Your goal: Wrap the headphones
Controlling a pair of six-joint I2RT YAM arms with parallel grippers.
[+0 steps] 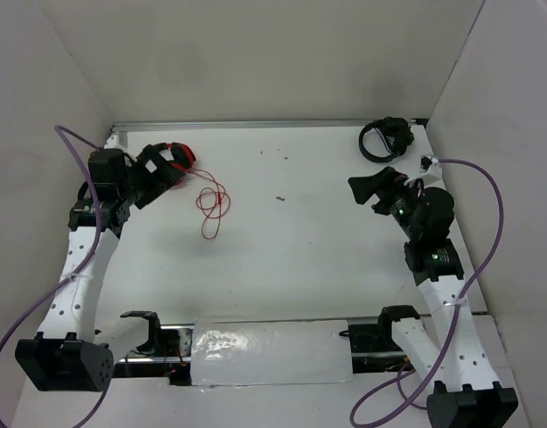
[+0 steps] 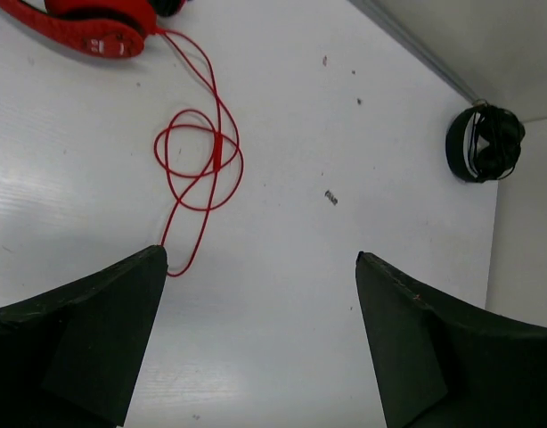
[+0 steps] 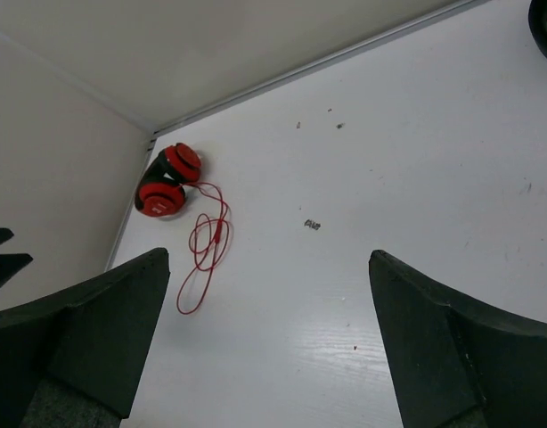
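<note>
The red headphones [image 1: 181,158] lie folded at the table's far left, partly hidden by my left gripper [image 1: 160,172]. Their thin red cable [image 1: 211,203] trails in loose loops to the right and toward the near side. In the left wrist view the headphones [image 2: 86,25] are at the top left and the cable [image 2: 198,160] ends by the left finger. My left gripper [image 2: 259,257] is wide open and empty above the table. My right gripper [image 1: 367,192] is open and empty at the right; in its view [image 3: 268,257] the headphones [image 3: 171,181] and the cable [image 3: 208,241] lie far off.
All-black headphones [image 1: 385,139] sit at the far right corner, and they also show in the left wrist view [image 2: 484,143]. A small dark scrap [image 1: 280,198] lies mid-table. A clear plastic sheet [image 1: 269,352] covers the near edge. White walls enclose the table [image 1: 300,259].
</note>
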